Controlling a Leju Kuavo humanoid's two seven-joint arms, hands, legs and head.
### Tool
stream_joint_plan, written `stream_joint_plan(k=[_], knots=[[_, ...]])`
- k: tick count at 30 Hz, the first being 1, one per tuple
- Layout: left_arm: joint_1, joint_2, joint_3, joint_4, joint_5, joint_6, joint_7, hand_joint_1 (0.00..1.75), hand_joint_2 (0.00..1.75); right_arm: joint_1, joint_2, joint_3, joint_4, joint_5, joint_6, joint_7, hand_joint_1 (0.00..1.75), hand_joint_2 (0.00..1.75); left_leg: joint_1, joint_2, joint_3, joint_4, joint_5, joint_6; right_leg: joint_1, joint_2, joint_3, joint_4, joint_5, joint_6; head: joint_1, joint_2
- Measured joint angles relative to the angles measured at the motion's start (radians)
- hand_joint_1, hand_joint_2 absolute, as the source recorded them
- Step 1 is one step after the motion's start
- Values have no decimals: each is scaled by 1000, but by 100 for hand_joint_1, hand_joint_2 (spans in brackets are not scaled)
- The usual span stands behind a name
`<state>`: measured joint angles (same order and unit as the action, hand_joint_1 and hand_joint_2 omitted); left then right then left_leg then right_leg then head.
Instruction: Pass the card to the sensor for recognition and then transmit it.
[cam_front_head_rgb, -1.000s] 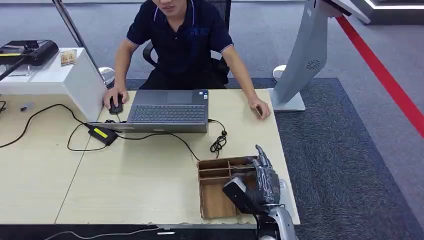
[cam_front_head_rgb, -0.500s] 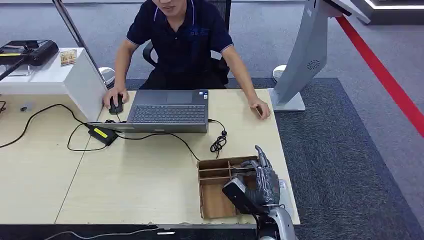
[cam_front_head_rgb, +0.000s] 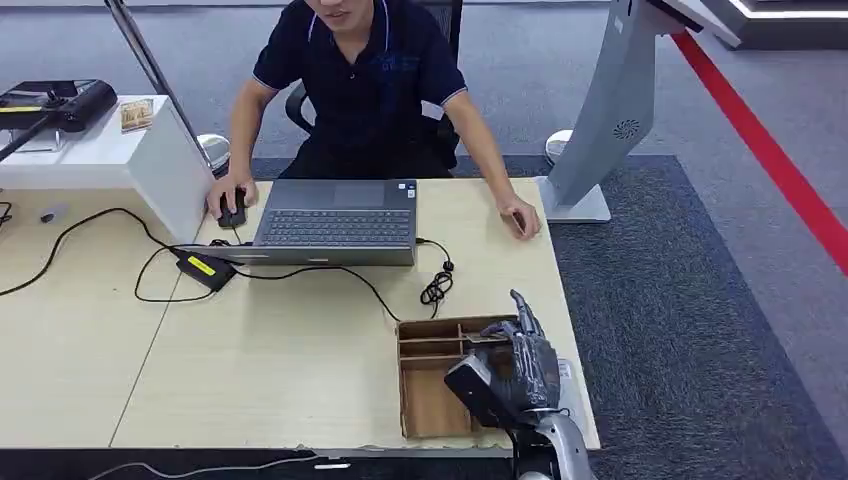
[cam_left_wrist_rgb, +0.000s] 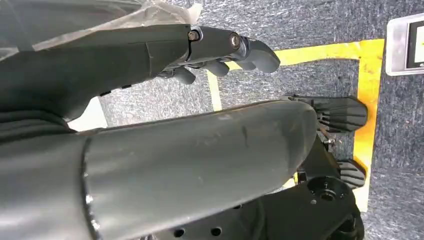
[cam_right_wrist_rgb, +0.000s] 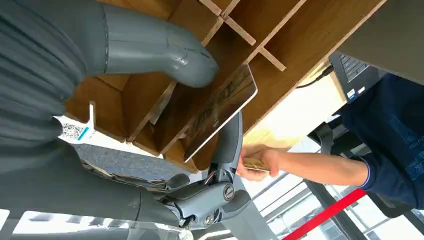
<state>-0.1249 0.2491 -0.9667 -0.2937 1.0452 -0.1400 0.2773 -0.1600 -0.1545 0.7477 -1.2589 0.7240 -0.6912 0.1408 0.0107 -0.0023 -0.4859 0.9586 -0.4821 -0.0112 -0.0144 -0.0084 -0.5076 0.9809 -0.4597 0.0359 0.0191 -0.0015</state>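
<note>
Currently, the card (cam_right_wrist_rgb: 220, 112) is between thumb and finger of the right hand (cam_front_head_rgb: 520, 365) inside the wooden tray (cam_front_head_rgb: 425, 400) and should be pinched and lifted straight up, kept clear of the dividers.

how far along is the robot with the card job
Early. Done: the right hand has reached into the wooden divider box and has the card between thumb and a finger, not yet closed on it. In hand: the card sits at the box, not lifted clear. Left: presenting it to the sensor, then passing it on. The left hand hangs idle.
</note>
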Motion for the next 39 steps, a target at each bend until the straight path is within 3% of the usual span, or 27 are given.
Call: stream_joint_plan(k=[17,20,21,29,30,39], knots=[[0,0,0,0,-2,0,0,0,0,-8,-3,-2,-1,31,1,11,112,175,0,0,0,0,0,0,0,0,0,0,0,0,0,0],[0,0,0,0,-2,0,-1,0,0,-9,-5,-4,-2,33,2,11,122,175,0,0,0,0,0,0,0,0,0,0,0,0,0,0],[0,0,0,0,-2,0,-1,0,0,-9,-5,-5,-2,34,2,11,141,175,0,0,0,0,0,0,0,0,0,0,0,0,0,0],[0,0,0,0,-2,0,-1,0,0,-9,-8,-8,-3,41,3,12,164,175,0,0,0,0,0,0,0,0,0,0,0,0,0,0],[0,0,0,0,-2,0,-1,0,0,-9,-9,-8,-3,42,3,12,175,175,0,0,0,0,0,0,0,0,0,0,0,0,0,0],[0,0,0,0,-2,-1,-1,0,0,-9,-11,-9,-9,42,6,15,175,175,0,0,0,0,0,0,0,0,0,0,0,0,0,0]])
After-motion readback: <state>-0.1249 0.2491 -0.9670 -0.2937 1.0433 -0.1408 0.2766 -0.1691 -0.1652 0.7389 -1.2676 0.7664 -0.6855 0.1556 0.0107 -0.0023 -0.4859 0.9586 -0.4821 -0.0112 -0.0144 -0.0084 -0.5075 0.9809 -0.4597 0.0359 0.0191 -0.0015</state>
